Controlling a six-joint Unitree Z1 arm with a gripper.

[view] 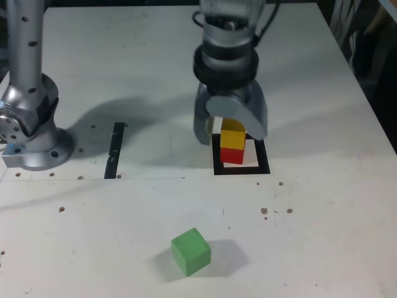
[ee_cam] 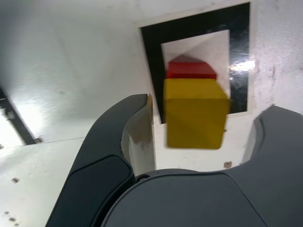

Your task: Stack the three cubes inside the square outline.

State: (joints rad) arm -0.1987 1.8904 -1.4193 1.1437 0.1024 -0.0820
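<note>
At the exterior view's left, the arm's grey base (view: 31, 133) is seen bolted to the white tabletop (view: 124, 56), with a silver column rising out of frame. Just to its right, a thin black strip (view: 115, 149) is laid flat on the tabletop. Lower down, near the middle of that view, the green cube (view: 191, 251) is found alone on the tabletop, well apart from the other cubes.

Further right, the arm is seen reaching down from the top of the frame, its wrist pointed steeply downward over the square outline (view: 241, 169). The claw (view: 231, 127) is held partly open around the yellow cube (view: 233, 135); in the wrist view a gap is visible between the cube and each jaw, so the cube is not gripped. The yellow cube is stacked on the red cube (view: 232, 155), set slightly askew, and the red cube is placed within the outline's white centre.

The tabletop is marked by small dark specks and holes and by the arm's soft shadow. At the exterior view's far right, beyond the tabletop's edge, only dark, unclear surroundings are seen.
</note>
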